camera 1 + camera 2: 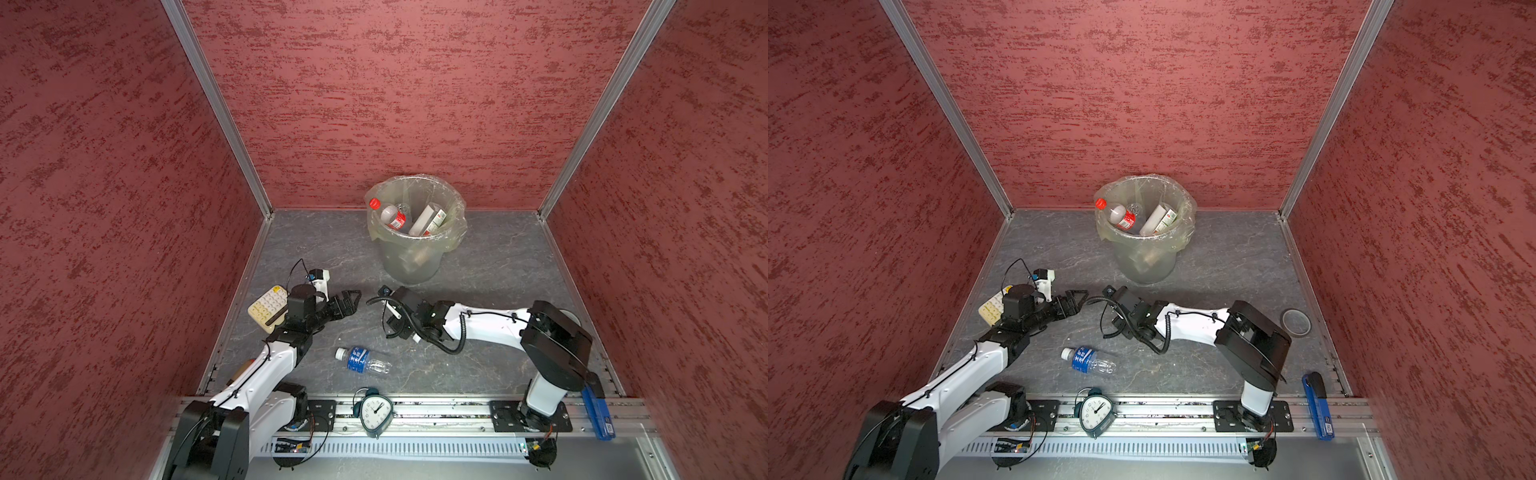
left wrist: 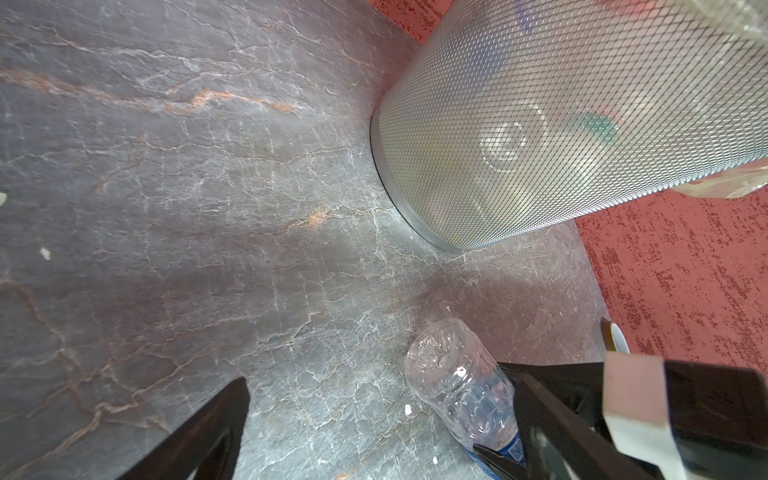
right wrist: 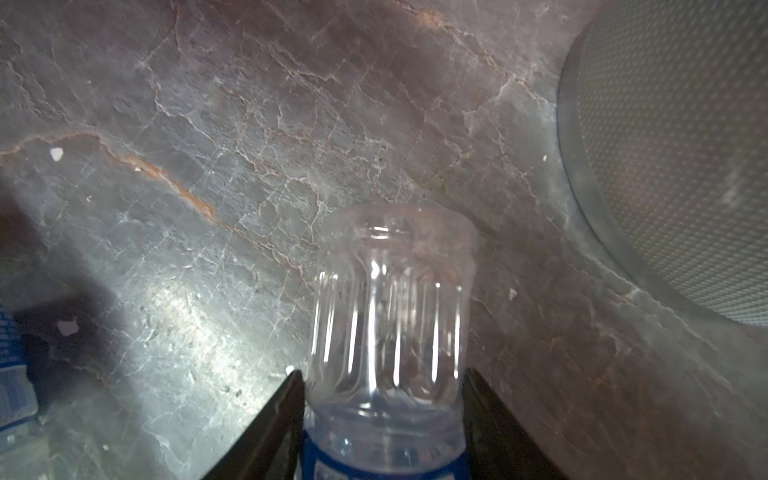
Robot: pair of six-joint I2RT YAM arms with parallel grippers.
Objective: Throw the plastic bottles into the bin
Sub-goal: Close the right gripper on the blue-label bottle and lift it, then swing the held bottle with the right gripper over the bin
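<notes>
Your right tool [image 3: 383,374] pinches a blue-labelled bottle [image 3: 388,299] in the right wrist view, the bin [image 3: 673,158] close ahead; raise it over the rim before releasing. Left wrist view: its clear base shows against the table [image 2: 208,187], short of the bin. Both top views: left tool [image 1: 353,300] spread, crowding from the left; another bottle [image 1: 362,360] lies nearer, calculator [image 1: 268,309] left.

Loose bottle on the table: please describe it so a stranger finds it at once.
Start at the bin by the back wall, come forward to the teal clock on the front rail. Just behind the clock, a clear bottle lies on its side. It has a blue label and white cap, and no tool holds it.
</notes>
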